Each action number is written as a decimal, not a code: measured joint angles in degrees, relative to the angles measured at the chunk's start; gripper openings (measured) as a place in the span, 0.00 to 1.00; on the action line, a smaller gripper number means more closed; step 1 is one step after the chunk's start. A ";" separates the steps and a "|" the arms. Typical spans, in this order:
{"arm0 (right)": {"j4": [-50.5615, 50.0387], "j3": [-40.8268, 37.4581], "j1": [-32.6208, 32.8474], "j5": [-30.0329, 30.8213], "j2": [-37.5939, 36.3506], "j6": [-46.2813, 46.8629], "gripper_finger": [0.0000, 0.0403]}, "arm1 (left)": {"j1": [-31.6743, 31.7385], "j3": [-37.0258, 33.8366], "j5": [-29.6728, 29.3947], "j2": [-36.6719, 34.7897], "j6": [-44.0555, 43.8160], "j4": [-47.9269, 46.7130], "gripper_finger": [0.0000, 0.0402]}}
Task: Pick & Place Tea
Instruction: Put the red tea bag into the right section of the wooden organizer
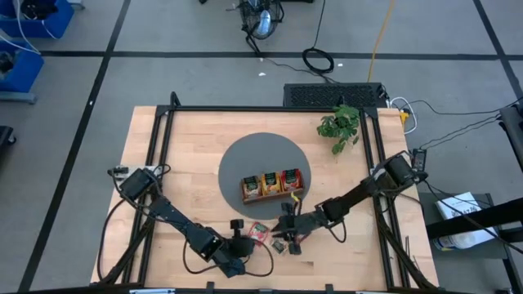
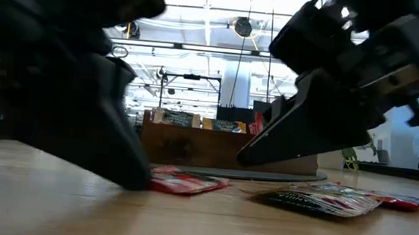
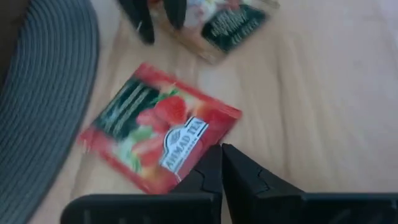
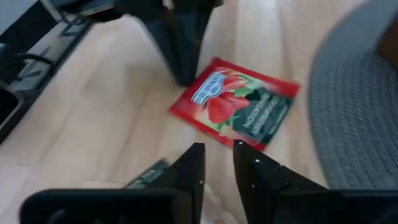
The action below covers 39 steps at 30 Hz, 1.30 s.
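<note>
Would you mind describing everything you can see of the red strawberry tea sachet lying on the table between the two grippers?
The red sachet is a flat rectangular packet, glossy like foil, printed with strawberries, green leaves, a dark panel and a white "Ahmad Tea" label. It lies flat and unopened on the wooden table, just off the edge of the round grey mat. The left gripper, shut, sits at its edge, holding nothing.

Three loose tea sachets (image 1: 267,238) lie on the table, one wooden tray (image 1: 271,185), one plant (image 1: 341,126).
</note>
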 joint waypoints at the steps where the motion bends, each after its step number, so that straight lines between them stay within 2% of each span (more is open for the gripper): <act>1: -0.18 0.00 -0.45 -0.24 0.00 0.71 0.20 | 0.39 0.02 0.01 0.21 0.25 0.41 0.05; 8: -2.86 -0.05 -4.14 -2.06 0.00 4.17 0.30 | 1.65 0.02 0.79 0.23 1.36 0.94 0.04; 14: -3.92 -0.09 -6.53 -4.29 0.00 5.53 0.31 | -0.53 -0.06 3.78 -1.03 4.38 1.62 0.01; 19: -3.28 -0.11 -7.38 -4.44 0.00 5.13 0.31 | -1.82 -0.17 -4.28 -1.96 6.00 -0.49 0.04; 21: -3.21 -0.11 -7.88 -6.85 0.00 6.17 0.31 | -1.42 -0.17 -6.15 -1.96 5.28 -2.68 0.02; 25: -3.82 -0.11 -8.86 -11.49 -0.02 8.20 0.31 | -0.53 -0.17 -6.71 -1.93 4.61 -3.55 0.01; 30: -4.73 -0.09 -9.28 -12.23 -0.09 8.70 0.31 | 1.27 -0.17 -6.70 -1.93 4.80 -3.90 0.05; 36: -5.17 -0.09 -9.51 -13.23 -0.11 8.74 0.31 | 3.40 -0.45 -4.98 -0.27 3.11 -3.17 0.01; 39: -5.30 -0.09 -9.51 -13.73 -0.11 8.72 0.31 | 3.92 -0.25 -4.62 1.82 1.78 -1.50 0.03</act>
